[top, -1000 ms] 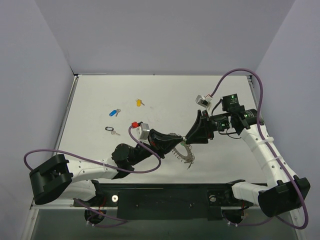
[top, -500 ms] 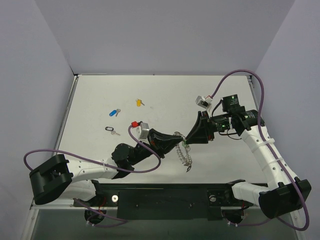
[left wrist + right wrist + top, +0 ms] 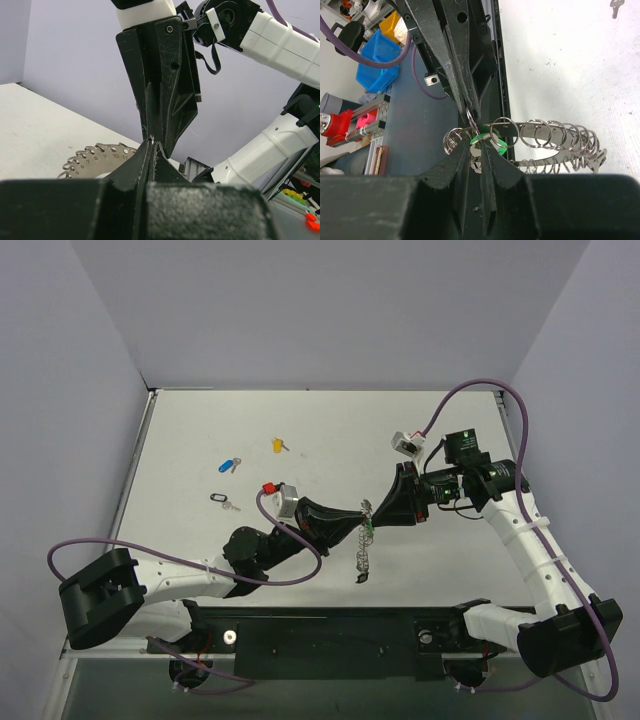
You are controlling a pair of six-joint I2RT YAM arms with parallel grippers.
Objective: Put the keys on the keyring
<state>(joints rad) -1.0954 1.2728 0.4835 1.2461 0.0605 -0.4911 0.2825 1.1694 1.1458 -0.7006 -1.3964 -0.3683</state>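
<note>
The large silvery wire-looped metal hoop [image 3: 363,545], pinched by the left gripper [image 3: 358,517], meets the green-headed key [image 3: 500,146] at the part-open right gripper [image 3: 375,520], barring passage. Left of the hoop lie a blue-headed key [image 3: 229,465], a yellow one [image 3: 278,445] and a black one [image 3: 222,500]; beyond the hoop, bare white tabletop [image 3: 340,425].

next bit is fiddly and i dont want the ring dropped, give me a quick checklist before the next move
1. Left gripper pinching a loop of the keyring: ok
2. Right gripper clamping the green-headed key: not ok, fingers still part open
3. Key threaded through that loop: cannot tell
4. Keyring's low end clear of the table: cannot tell
5. Blue-headed key, yellow-headed key, black-headed key on the keyring: not ok, lying on the table
</note>
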